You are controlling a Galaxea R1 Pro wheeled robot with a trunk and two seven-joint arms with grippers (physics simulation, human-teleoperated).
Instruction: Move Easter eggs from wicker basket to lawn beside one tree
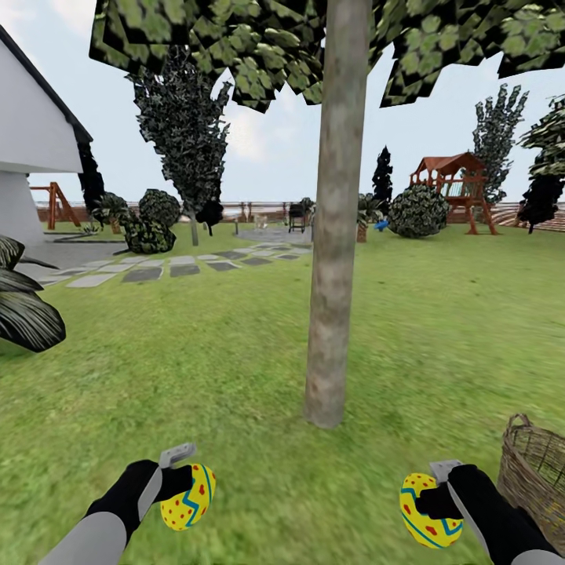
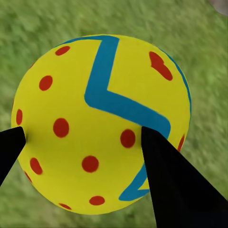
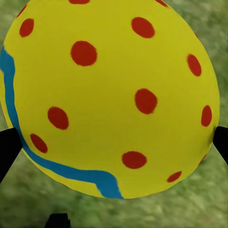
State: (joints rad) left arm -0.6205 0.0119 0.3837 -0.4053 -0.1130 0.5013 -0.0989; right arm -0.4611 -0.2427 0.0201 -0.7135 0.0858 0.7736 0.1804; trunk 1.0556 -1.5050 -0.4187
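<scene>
While the tree (image 1: 336, 235) stands mid-frame, my left fingers (image 1: 179, 475) clamp one egg (image 1: 189, 496) lower left, my right fingers (image 1: 434, 488) another egg (image 1: 428, 510) beside the basket (image 1: 537, 471) lower right.

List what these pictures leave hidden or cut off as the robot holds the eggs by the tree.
- Wicker basket: head view, cut off by the right edge; its inside is hidden, so a third egg cannot be confirmed.
- Tree canopy: cropped by the top edge.
- Grass under the left egg and the right egg: wrist views, blocked by the eggs and blurred.
</scene>
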